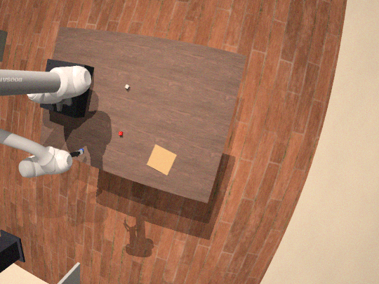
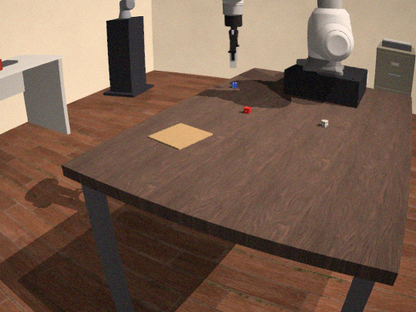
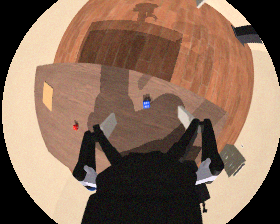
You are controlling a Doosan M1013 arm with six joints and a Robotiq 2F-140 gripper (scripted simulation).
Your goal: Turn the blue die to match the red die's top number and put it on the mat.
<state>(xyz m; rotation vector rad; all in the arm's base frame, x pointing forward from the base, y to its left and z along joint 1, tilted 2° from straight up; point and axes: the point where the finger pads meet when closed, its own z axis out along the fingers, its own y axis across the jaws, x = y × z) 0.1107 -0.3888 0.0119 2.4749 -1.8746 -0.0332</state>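
The blue die (image 2: 234, 84) sits flat near the table's far left edge, in the arm's shadow; it also shows in the overhead view (image 1: 81, 151) and the wrist view (image 3: 146, 102). My gripper (image 2: 233, 58) hangs well above it, open and empty, with the die between the spread fingers in the wrist view (image 3: 148, 118). The red die (image 2: 247, 110) lies a little nearer the table's middle, also in the overhead view (image 1: 121, 133). The tan mat (image 2: 180, 135) lies flat near the left front edge, also in the overhead view (image 1: 161, 159). The dice's top numbers are too small to read.
A white die (image 2: 324, 123) lies to the right of the red die. My black base block (image 2: 325, 85) stands at the table's far side. A second arm on a black pedestal (image 2: 125, 56), a white desk (image 2: 31, 87) and a grey cabinet (image 2: 394, 68) stand off the table.
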